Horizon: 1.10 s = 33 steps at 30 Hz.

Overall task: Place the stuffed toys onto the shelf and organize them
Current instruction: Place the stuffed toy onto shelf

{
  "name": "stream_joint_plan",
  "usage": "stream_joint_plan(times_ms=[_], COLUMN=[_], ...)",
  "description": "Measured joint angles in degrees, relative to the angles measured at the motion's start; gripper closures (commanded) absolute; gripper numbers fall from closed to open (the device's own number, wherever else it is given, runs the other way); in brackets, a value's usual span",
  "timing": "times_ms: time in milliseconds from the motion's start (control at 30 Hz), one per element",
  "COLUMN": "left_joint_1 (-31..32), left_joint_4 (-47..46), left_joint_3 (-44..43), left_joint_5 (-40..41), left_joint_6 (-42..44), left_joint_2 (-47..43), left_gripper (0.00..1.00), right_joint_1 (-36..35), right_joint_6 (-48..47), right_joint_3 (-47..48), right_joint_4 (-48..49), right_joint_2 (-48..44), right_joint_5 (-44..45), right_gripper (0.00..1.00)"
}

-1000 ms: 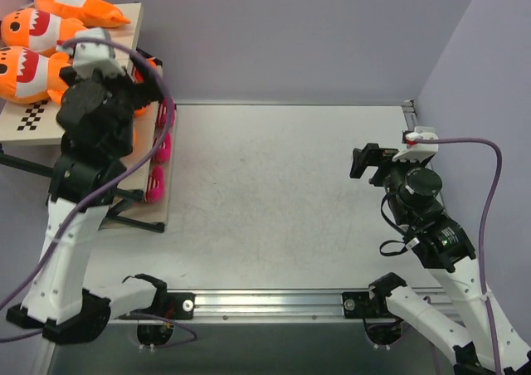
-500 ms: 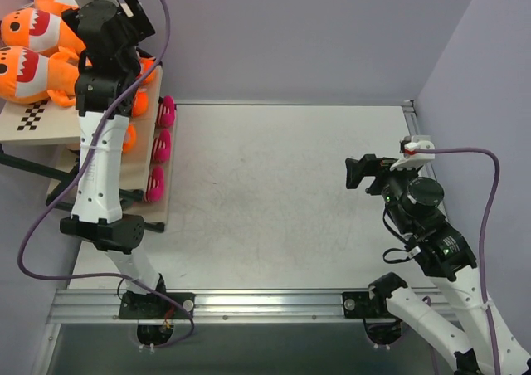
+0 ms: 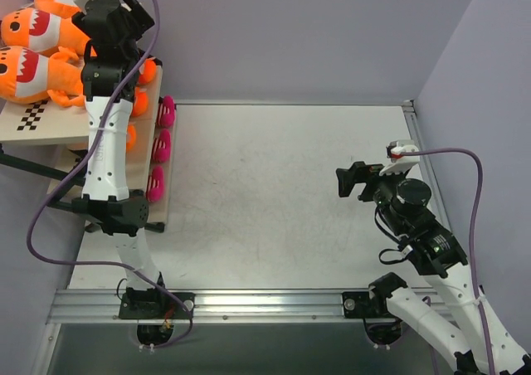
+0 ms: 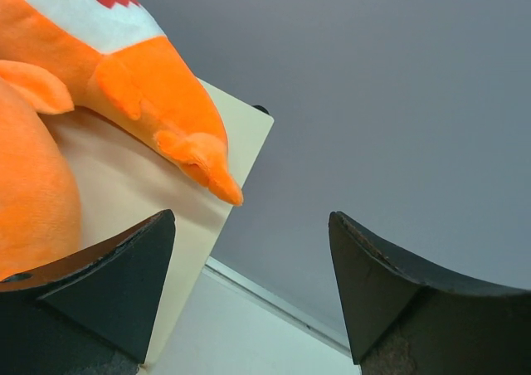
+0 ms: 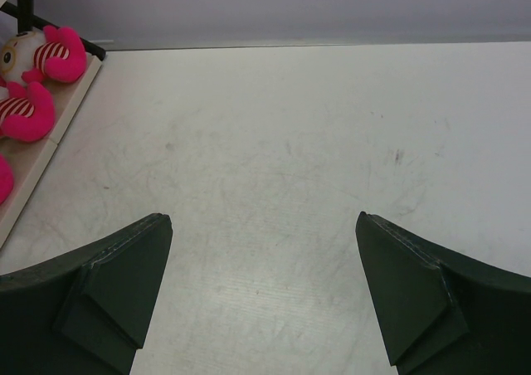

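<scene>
Orange sharks (image 3: 33,70) lie on the top board of the shelf (image 3: 62,122), and pink dolls (image 3: 163,147) sit on a lower board. We see the left claw (image 4: 249,226) and the right claw (image 5: 261,226) spread wide, holding nothing. No toy shows on the table (image 3: 274,192), so we judge the placing nearly done.

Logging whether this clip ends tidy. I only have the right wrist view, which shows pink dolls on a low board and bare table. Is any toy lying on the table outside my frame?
Observer: None that the top view shows; the table is bare there too.
Operator: Where are the sharks?
Observer: Three orange sharks lie on the shelf's top board, by a checkerboard strip.
Operator: And the left claw?
Observer: The left claw is open and empty, up beside a shark's tail.
</scene>
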State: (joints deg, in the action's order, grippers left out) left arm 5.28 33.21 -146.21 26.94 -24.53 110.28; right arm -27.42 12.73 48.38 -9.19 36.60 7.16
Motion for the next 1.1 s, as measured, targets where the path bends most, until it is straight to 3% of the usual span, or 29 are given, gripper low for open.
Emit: stream_joint_plan(times_ms=[1100], left_joint_1=[0.0], left_joint_4=[-7.0], left_joint_3=[0.7], left_joint_5=[7.4], left_joint_6=[-4.9], left_joint_2=[5.2], left_gripper=[0.30], right_joint_1=[0.0], right_joint_6=[0.7], right_joint_3=[-1.9], right_joint_4=[0.0], right_joint_2=[-2.3], right_joint_5=[-0.1], right_gripper=[0.01])
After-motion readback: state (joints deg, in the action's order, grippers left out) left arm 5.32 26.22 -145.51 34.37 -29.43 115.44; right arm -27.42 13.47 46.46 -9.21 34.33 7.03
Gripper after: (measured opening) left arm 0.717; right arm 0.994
